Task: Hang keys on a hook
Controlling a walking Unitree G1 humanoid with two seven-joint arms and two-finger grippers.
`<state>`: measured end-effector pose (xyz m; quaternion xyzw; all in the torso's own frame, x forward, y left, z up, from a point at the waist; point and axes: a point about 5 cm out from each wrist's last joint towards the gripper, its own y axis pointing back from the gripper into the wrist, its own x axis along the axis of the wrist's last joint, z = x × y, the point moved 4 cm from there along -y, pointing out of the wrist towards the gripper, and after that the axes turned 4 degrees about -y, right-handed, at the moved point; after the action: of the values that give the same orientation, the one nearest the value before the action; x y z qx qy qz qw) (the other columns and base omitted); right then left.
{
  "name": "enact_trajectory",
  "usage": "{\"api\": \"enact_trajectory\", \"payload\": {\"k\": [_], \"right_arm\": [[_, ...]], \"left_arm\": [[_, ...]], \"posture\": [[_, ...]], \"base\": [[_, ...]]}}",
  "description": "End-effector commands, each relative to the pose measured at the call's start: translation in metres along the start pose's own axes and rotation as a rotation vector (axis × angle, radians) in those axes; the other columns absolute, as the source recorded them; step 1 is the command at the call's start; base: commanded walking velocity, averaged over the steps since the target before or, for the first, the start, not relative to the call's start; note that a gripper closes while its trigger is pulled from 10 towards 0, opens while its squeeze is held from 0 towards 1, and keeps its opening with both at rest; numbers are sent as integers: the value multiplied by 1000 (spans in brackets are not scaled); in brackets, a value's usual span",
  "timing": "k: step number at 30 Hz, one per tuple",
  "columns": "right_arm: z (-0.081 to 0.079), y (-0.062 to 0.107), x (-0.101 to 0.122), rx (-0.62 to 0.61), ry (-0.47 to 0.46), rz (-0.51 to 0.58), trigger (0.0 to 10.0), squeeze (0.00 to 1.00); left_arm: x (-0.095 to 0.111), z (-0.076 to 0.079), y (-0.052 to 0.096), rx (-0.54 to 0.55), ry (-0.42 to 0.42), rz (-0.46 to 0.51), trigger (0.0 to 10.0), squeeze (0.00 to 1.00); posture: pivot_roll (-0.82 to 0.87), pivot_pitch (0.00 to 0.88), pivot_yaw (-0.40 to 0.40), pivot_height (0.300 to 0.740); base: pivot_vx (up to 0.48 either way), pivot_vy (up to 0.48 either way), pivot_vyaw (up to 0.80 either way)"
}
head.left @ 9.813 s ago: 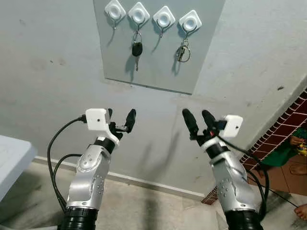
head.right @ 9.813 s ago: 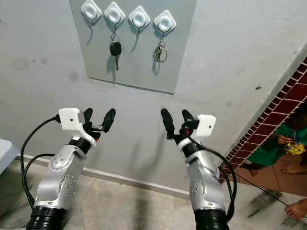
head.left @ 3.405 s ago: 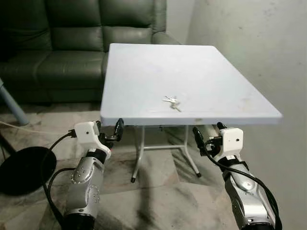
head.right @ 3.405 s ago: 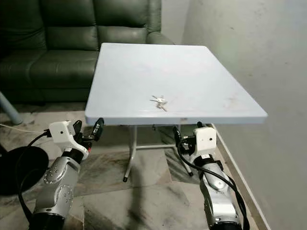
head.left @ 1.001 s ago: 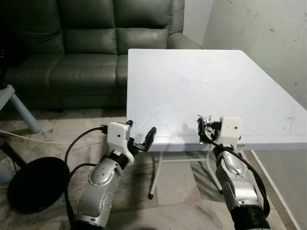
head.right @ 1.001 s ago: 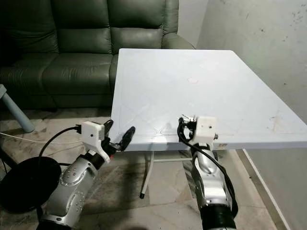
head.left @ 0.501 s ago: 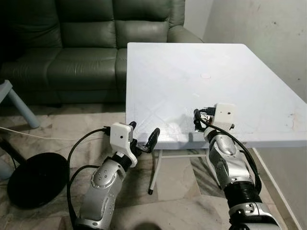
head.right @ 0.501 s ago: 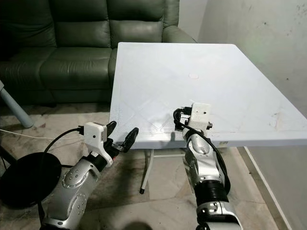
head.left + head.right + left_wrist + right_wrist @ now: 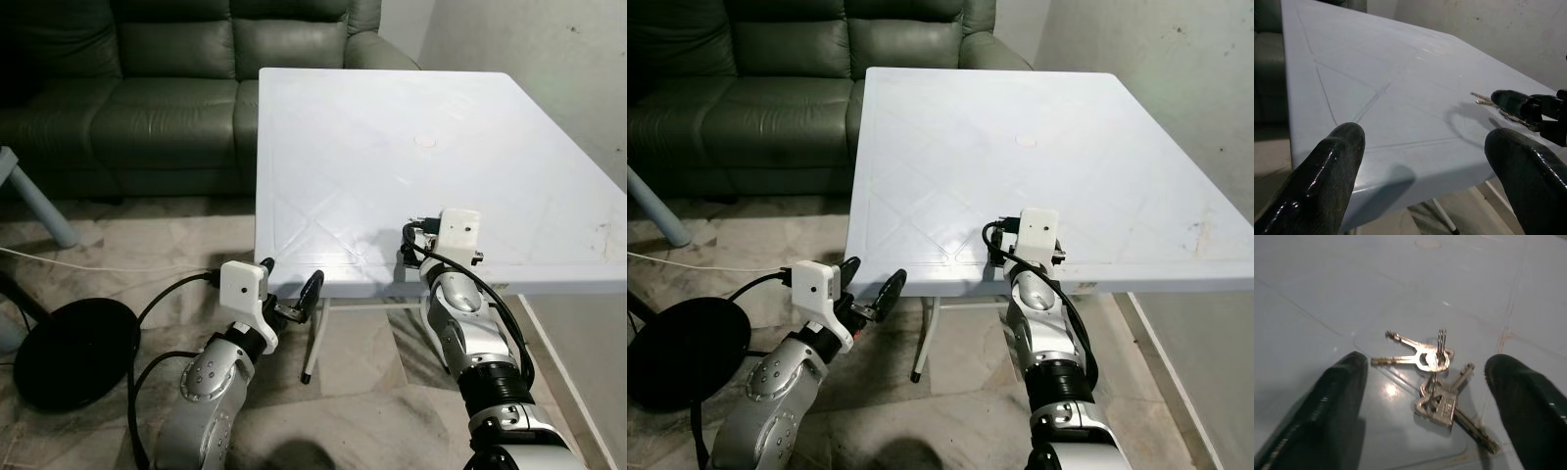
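Right pincer (image 9: 1425, 396) lower over keys (image 9: 1437, 377)

One white square plastic table (image 9: 343, 137). One bunch of silver metal keys (image 9: 1435, 377) on a ring, apparently four keys, though overlap makes the count uncertain. One dark green leather sofa (image 9: 147, 88). One round black floor base (image 9: 64, 352). Two silver robot arms, each with one two-fingered black gripper: left gripper (image 9: 291, 294), right gripper (image 9: 409, 245).
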<state>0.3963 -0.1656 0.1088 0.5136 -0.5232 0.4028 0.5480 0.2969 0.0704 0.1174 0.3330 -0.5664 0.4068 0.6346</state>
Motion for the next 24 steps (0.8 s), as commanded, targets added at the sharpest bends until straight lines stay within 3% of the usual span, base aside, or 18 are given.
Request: {"api": "enact_trajectory", "payload": {"k": [1,2,3,14,15,17,18,19,21,23,24], "right_arm": [[6,2,-7,-16,25,-22,8353,0],[6,2,-8,-12,25,-26,8353,0],[4,3,-10,-2,28,-36,10000,0],[-2,7,-11,32,26,-11,10000,0],[-2,7,-8,32,27,6,3647,0],[-3,7,-7,32,25,12,3647,0],[-3,7,-5,30,25,24,2314,0],[-3,7,-4,28,22,24,0,0],[-3,6,-4,24,16,21,275,0],[-3,6,-3,24,16,27,2000,0],[-3,6,-2,25,17,31,2000,0]], "left_arm": [[2,5,1,-7,6,-1,10000,0],[2,6,1,-6,8,-1,10000,0],[2,6,2,-6,9,-3,10000,0],[2,6,3,4,19,-8,10000,0],[2,5,3,5,21,-10,10000,0],[3,5,3,6,22,-10,10000,0],[3,5,3,8,21,-12,10000,0],[3,5,3,9,22,-11,10000,0],[3,5,3,10,23,-11,10000,0],[3,5,3,11,24,-11,10000,0],[4,5,3,12,24,-11,10000,0]], "posture": [[48,156,-84,732],[48,156,-84,732],[47,159,-86,732],[48,169,-88,732],[49,174,-89,732],[49,174,-89,732],[50,175,-89,732],[50,175,-89,732],[52,173,-89,732],[52,180,-90,732],[52,180,-90,732]], "base": [[0,0,0],[0,0,0],[0,0,0],[0,0,0],[0,0,0],[0,0,0],[0,0,0],[0,0,0],[0,0,0],[0,0,0],[0,0,0]]}}
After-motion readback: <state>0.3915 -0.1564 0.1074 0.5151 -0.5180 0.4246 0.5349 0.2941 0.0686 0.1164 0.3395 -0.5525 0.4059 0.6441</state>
